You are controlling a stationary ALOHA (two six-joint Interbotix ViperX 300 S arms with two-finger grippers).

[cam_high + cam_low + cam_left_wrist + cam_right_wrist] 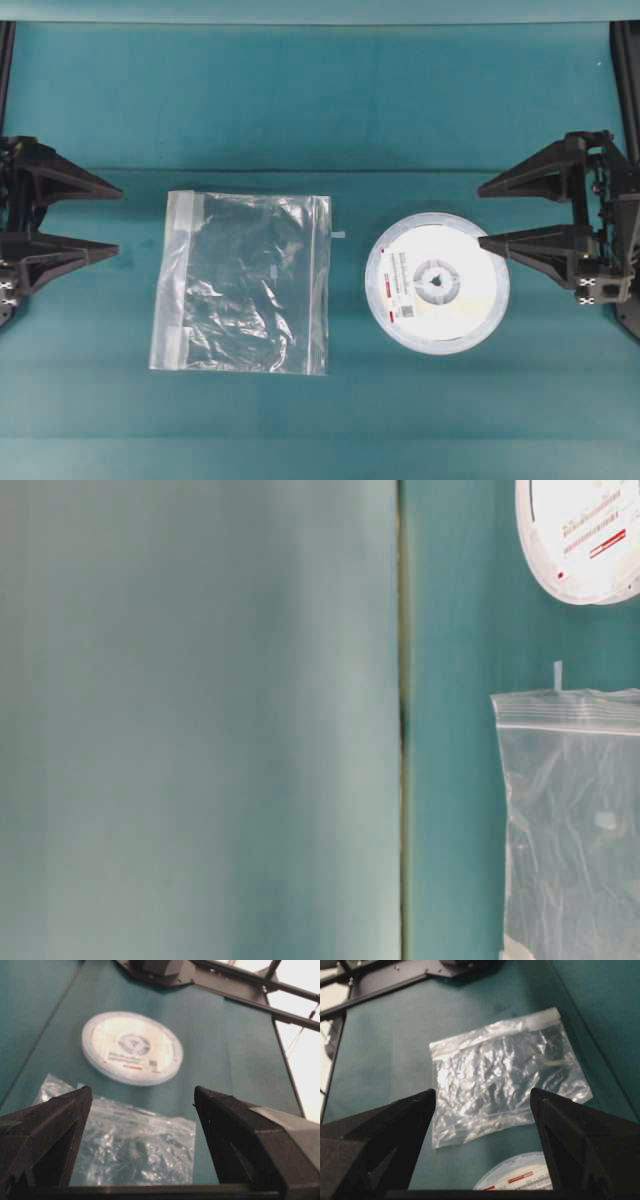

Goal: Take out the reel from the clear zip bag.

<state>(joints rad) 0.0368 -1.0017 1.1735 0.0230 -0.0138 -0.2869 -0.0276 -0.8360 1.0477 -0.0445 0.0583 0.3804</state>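
Observation:
The reel (pixel 437 283) lies flat on the teal table, right of centre, outside the bag, with its red-striped label facing up. It also shows as the reel (pixel 132 1047), the reel (pixel 520 1180) and the reel (pixel 585 535). The clear zip bag (pixel 243 283) lies crinkled and flat to its left, a small gap apart, with nothing visible inside; the same bag (pixel 132 1145) (pixel 505 1070) (pixel 575 820) appears in the other views. My left gripper (pixel 120 220) (pixel 142 1097) hovers open left of the bag. My right gripper (pixel 480 215) (pixel 482 1097) is open, its lower finger over the reel's right edge.
A seam in the teal cover (pixel 320 170) runs across the table behind both things. Black frame bars (pixel 250 990) (pixel 380 985) stand at the table's ends. A small whitish tab (pixel 338 235) pokes out beside the bag's right edge.

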